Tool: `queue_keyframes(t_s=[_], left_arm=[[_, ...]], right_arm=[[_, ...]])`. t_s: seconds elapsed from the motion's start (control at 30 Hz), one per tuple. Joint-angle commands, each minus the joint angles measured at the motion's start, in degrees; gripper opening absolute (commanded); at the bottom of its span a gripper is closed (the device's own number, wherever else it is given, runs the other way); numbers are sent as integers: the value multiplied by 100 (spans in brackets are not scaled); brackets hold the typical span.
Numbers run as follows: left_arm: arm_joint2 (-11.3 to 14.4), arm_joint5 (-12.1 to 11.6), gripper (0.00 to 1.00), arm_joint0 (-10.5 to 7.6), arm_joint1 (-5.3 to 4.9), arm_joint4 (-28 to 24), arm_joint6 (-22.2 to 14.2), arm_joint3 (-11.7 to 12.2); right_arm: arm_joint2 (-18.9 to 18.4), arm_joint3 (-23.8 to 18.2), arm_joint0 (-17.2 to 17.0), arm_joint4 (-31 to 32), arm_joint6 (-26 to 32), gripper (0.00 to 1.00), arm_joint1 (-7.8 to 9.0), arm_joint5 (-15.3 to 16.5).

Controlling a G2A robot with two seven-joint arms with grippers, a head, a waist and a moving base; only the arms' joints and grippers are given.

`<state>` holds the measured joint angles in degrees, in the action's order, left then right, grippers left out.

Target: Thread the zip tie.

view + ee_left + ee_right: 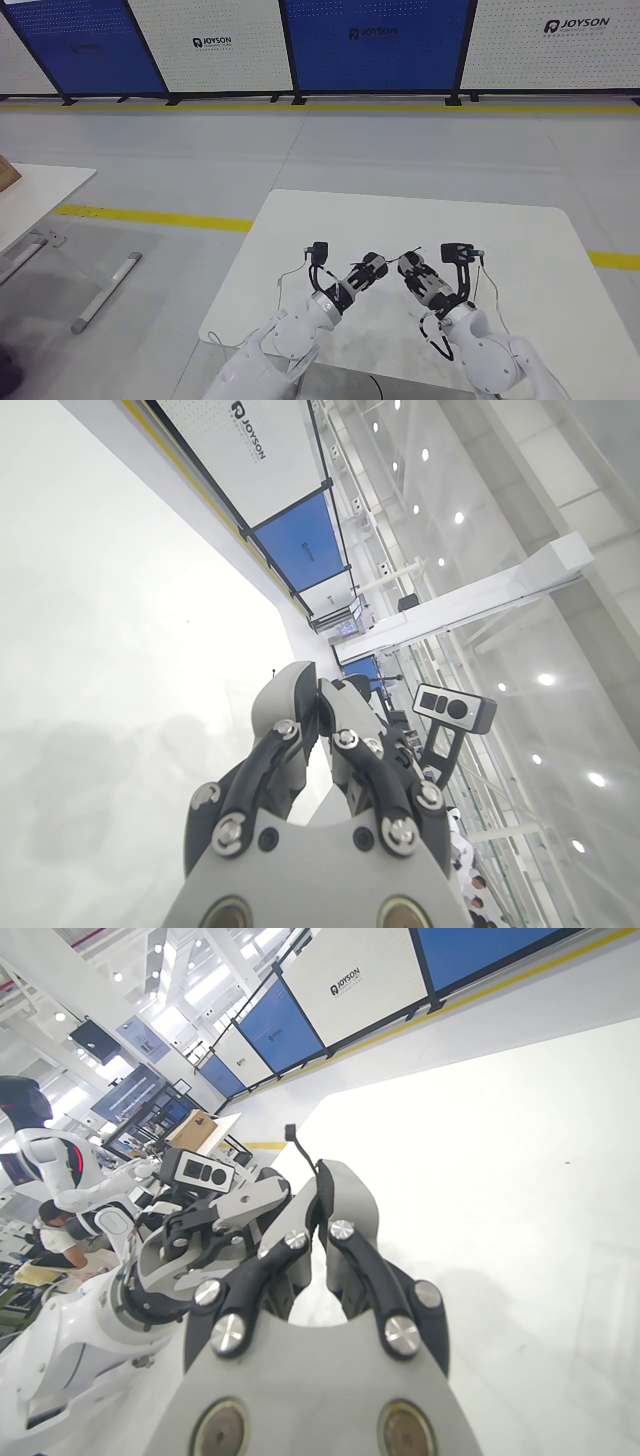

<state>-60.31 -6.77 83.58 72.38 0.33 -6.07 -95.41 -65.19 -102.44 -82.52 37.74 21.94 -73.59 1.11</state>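
Note:
My right gripper (318, 1167) is shut on a thin black zip tie (301, 1148). A short length of strap with the square head at its end sticks out past the fingertips. In the top view the tie (413, 252) is a fine dark line at my right gripper (408, 264). My left gripper (318, 681) is shut, tips together, and nothing can be made out between its pads. It hovers just beside the right gripper (350, 692), and a small black tip of the tie (274, 672) pokes out behind its finger. Both grippers, with my left gripper (373, 264) almost touching the right, are above the white table (500, 225) near its front.
The white table (500, 1138) is bare around the grippers. A second white table (40, 195) stands at the far left across grey floor. Blue and white partition panels (375, 45) line the back.

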Motion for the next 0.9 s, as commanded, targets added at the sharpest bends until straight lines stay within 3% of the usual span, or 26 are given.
queue_keyframes(t_s=[0.0, 0.47, 0.63, 0.8, 0.87], left_arm=[[-3, -31, 0, 4, -2, 7, -13, -8], [-6, -156, 0, 27, -11, -17, -68, -33], [-32, -303, 0, 84, -14, -92, -29, -76], [15, -199, 0, 81, -11, 44, 41, -59], [36, -175, 0, 74, -5, 53, 75, -48]], right_arm=[[-1, 6, 7, -11, 28, 0, 3, 27], [-45, 23, -8, -128, 60, 0, 21, 181], [-51, 51, -10, -193, 84, 0, 27, 256], [-88, 31, -36, -256, 121, 0, 41, 353], [-107, 10, -62, -262, 115, 12, 48, 389]])
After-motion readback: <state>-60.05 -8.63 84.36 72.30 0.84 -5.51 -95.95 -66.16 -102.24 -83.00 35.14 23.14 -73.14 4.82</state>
